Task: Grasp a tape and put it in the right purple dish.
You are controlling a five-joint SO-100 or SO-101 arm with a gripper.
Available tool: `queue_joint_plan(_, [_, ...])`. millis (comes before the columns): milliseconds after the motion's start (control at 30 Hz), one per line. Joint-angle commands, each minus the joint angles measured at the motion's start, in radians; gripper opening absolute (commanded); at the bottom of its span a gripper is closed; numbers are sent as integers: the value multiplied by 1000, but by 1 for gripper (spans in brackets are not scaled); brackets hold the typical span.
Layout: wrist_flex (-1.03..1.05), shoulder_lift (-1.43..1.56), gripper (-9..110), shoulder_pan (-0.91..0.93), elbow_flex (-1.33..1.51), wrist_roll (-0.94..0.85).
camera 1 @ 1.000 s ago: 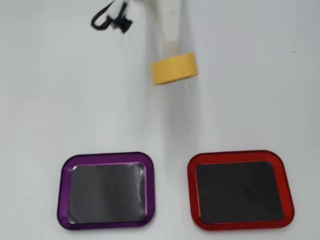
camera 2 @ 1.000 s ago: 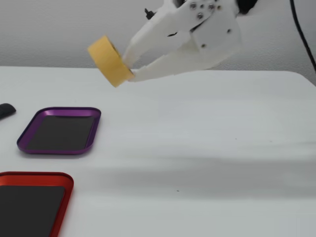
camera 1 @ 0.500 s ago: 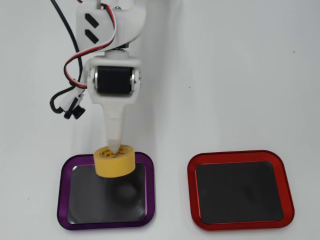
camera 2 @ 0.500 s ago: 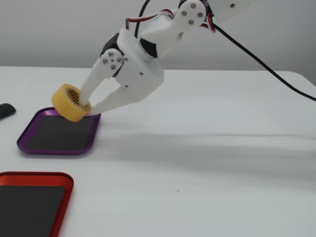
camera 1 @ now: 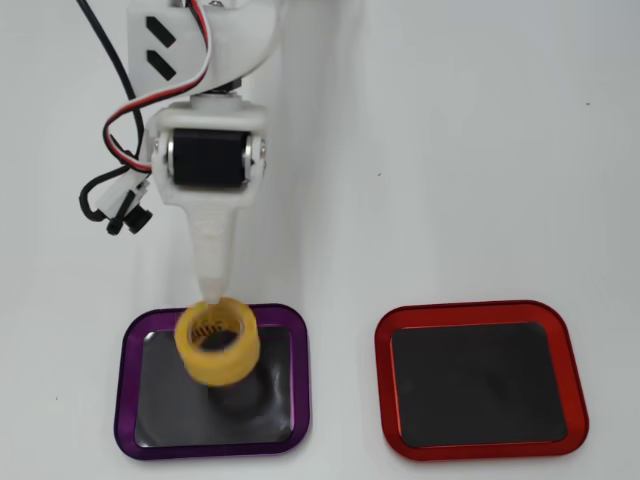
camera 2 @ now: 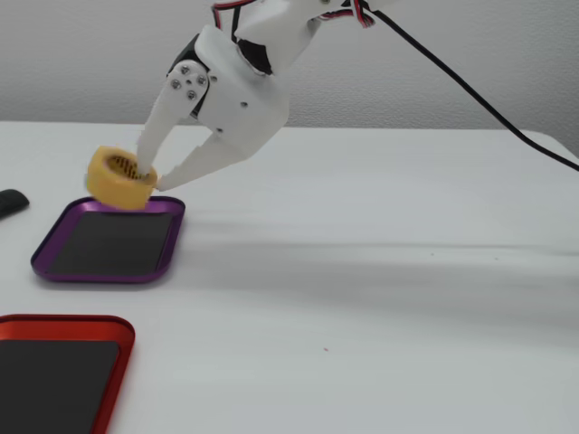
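Observation:
The yellow tape roll (camera 1: 218, 343) hangs in the air over the purple dish (camera 1: 299, 378), held by its rim in my white gripper (camera 1: 212, 298). In the fixed view the tape (camera 2: 120, 177) is tilted, a little above the far end of the purple dish (camera 2: 54, 267), with my gripper (camera 2: 150, 180) shut on its wall, one finger inside the core and one outside. The tape casts a dark shadow on the dish's black inner surface.
A red-rimmed tray (camera 1: 478, 316) of the same shape lies to the right of the purple one in the overhead view, and at the lower left in the fixed view (camera 2: 90, 321). A dark object (camera 2: 11, 202) lies at the fixed view's left edge. Cables (camera 1: 110, 130) hang by the arm.

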Motion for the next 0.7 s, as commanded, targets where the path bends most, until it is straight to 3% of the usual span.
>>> queue_joint_plan(0, [5,48,8,-2,-31,-8])
queue_joint_plan(333, [192,101,10,-14,-75,-3])
queue_joint_plan(667, [643,578,14,-72,-86,12])
